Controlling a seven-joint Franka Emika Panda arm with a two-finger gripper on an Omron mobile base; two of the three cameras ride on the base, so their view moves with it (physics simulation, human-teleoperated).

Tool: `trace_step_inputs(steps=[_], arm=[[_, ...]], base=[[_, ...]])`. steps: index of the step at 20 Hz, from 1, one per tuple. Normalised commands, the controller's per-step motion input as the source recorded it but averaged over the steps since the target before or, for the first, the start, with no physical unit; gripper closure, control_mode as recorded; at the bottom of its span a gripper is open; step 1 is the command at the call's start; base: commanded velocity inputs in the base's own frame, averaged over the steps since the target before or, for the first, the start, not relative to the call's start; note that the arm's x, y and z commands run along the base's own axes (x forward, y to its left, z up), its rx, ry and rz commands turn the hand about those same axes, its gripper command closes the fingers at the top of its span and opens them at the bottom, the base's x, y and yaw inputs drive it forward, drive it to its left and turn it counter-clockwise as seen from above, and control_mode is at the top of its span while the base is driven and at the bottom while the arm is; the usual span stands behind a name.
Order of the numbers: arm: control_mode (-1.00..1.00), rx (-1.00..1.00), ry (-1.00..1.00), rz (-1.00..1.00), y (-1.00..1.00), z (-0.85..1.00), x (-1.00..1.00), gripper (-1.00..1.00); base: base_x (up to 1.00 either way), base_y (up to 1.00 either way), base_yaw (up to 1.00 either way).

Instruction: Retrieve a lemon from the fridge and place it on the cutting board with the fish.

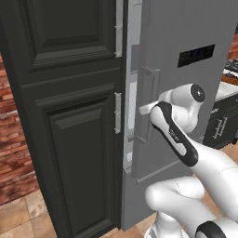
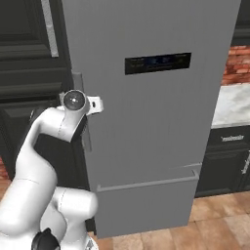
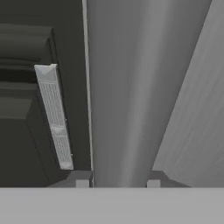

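The fridge [image 2: 156, 122] is a tall matte-grey appliance with a dark display strip [image 2: 157, 63]. My gripper [image 1: 145, 110] is at its long vertical handle [image 1: 148, 100], on the door's left edge at mid height. In the hand view the handle [image 3: 131, 87] runs straight up between the two fingertips [image 3: 83, 181], and the gripper [image 3: 118, 183] is shut on it. In the right base view the hand [image 2: 95, 105] presses against the handle [image 2: 80, 83]. The lemon is out of view.
A black panelled cabinet [image 1: 69, 116] with silver handles [image 1: 117, 112] stands tight against the fridge's left side. To the right are a white marble counter [image 2: 234, 105] and dark drawers [image 2: 229, 156]. A brick wall [image 1: 14, 153] is at the far left, above the tiled floor [image 2: 219, 219].
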Motion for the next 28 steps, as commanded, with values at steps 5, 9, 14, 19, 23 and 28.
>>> trace_step_inputs(steps=[5,9,14,19,23,28], arm=[[-1.00,0.05,0.03,0.00,-0.80,0.40,-1.00,1.00],[-1.00,0.06,0.03,0.01,-1.00,0.36,-0.96,1.00],[-1.00,0.06,0.16,0.02,-1.00,0.50,-0.65,1.00],[-1.00,0.01,0.16,0.02,-1.00,0.46,-0.65,1.00],[-1.00,0.00,0.11,0.00,-1.00,0.29,-0.71,1.00],[-1.00,0.00,0.04,0.00,-0.57,0.03,-0.36,1.00]], base=[[0.00,0.00,0.00],[0.00,0.00,0.00],[0.00,0.00,0.00],[0.00,0.00,0.00],[0.00,0.00,0.00],[0.00,0.00,0.00]])
